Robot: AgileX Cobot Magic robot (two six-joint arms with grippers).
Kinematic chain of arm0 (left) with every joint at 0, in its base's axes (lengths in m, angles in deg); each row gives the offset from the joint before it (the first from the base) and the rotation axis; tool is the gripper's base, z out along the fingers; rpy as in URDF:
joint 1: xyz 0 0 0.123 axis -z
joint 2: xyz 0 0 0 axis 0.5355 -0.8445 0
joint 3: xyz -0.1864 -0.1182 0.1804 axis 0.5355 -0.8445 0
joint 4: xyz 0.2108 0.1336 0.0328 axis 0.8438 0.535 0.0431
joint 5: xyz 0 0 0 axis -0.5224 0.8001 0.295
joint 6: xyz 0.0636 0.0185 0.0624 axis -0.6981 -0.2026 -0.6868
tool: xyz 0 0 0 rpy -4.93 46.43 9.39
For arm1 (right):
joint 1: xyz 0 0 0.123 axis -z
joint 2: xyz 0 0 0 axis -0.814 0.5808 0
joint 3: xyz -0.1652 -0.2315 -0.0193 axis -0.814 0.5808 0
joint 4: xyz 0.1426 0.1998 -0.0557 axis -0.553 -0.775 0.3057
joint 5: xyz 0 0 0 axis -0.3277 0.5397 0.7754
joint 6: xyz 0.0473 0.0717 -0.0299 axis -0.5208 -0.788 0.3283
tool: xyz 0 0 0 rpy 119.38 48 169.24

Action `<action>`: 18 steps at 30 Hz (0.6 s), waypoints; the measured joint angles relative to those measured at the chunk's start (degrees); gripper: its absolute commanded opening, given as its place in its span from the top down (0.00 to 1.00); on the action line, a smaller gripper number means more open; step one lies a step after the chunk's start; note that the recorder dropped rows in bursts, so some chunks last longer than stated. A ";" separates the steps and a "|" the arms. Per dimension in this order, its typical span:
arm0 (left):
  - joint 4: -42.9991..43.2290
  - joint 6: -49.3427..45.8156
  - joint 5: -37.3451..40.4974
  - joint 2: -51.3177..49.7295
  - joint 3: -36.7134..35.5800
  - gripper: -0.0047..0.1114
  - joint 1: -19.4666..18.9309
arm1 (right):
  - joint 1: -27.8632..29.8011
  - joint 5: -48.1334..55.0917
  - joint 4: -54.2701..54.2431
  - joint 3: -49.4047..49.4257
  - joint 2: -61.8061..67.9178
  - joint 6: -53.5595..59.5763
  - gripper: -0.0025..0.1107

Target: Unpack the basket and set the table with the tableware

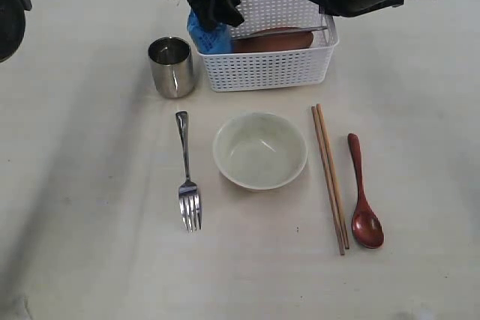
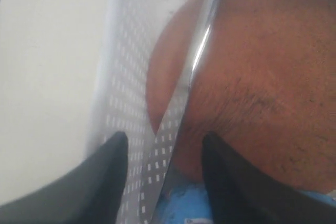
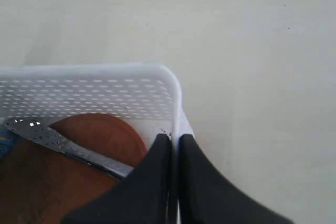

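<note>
At the back of the table (image 1: pixel 420 110) stands the white basket (image 1: pixel 266 69). It holds the brown plate (image 1: pixel 274 40) with the steel knife (image 1: pixel 285 31) lying across it. My left gripper (image 1: pixel 225 13) is down in the basket's left end, open. In its wrist view the left gripper (image 2: pixel 164 136) straddles the knife (image 2: pixel 197 66) above the plate (image 2: pixel 262 77). My right gripper (image 1: pixel 324 5) is shut on the basket's right wall, and the white rim shows pinched in the right gripper (image 3: pixel 175 137). The mug (image 1: pixel 172 67), fork (image 1: pixel 187 174), bowl (image 1: pixel 259 150), chopsticks (image 1: pixel 329 177) and spoon (image 1: pixel 363 196) lie on the table.
A blue snack packet (image 1: pixel 210 37) stands in the basket's left end, right under my left fingers (image 2: pixel 226 182). The mug is close to the basket's left side. Both dark arms reach in from the far edge.
</note>
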 measured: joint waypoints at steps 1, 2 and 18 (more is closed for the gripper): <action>0.00 0.00 -0.26 0.00 0.00 0.58 0.00 | 0.00 0.00 0.00 0.00 0.00 0.00 0.98; 0.00 -0.10 -0.35 0.00 0.00 0.58 0.00 | 0.00 0.00 0.00 0.00 0.00 0.00 0.98; 0.40 0.41 -0.93 1.81 0.00 0.58 -0.12 | 0.00 1.89 0.00 0.00 0.24 0.23 0.92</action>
